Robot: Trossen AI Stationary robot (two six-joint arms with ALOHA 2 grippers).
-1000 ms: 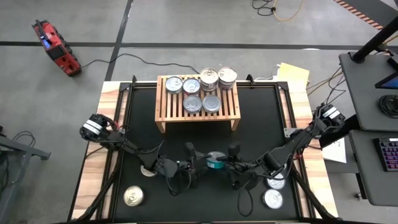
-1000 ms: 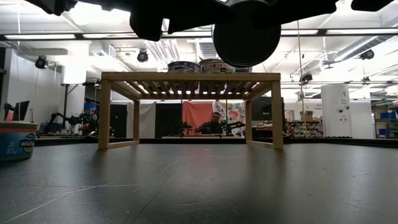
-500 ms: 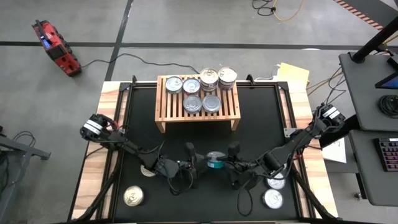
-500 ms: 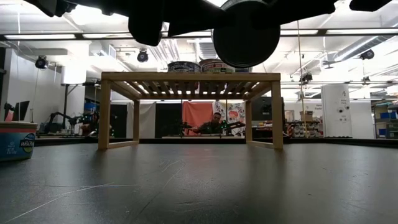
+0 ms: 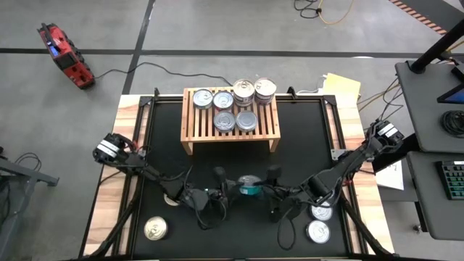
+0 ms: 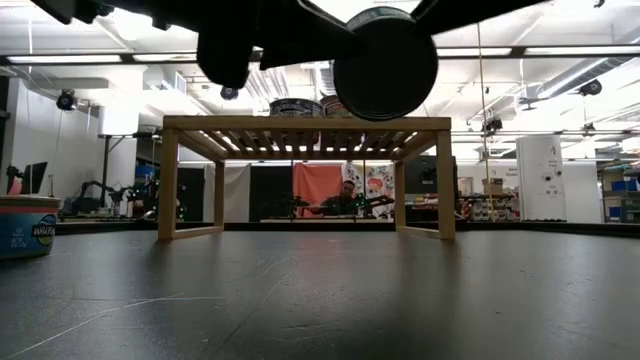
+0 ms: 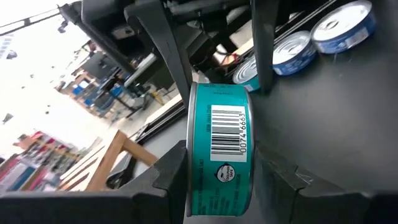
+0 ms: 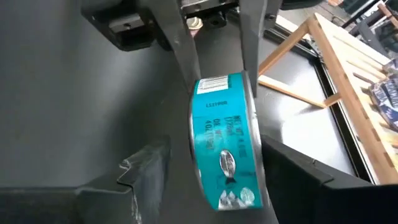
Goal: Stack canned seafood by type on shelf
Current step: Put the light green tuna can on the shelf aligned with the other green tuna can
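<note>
Two dark claws meet at the lower middle of the high view, around one teal-labelled round metal tin [image 5: 250, 187] turned on its edge. The left claw [image 5: 233, 188] is clamped on this tin's flat faces, as its wrist view shows, with the barcode facing the camera. The right claw [image 5: 267, 188] stands spread apart on either side of the same tin, a gap showing beside one finger [image 8: 146, 171] in its wrist view. In the low view the tin [image 6: 385, 62] hangs near the top centre, clear of the black desk [image 5: 304, 145]. Just behind, at upper centre of the high view, stands the low light-wood slatted shelf [image 5: 190, 123], carrying six silver-lidded tins [image 5: 223, 120] in two rows across both its halves. Lower right, two more silver-lidded tins [image 5: 317, 232] sit on the desk beside the right arm; lower left lies a gold-lidded tin [image 5: 155, 229].
</note>
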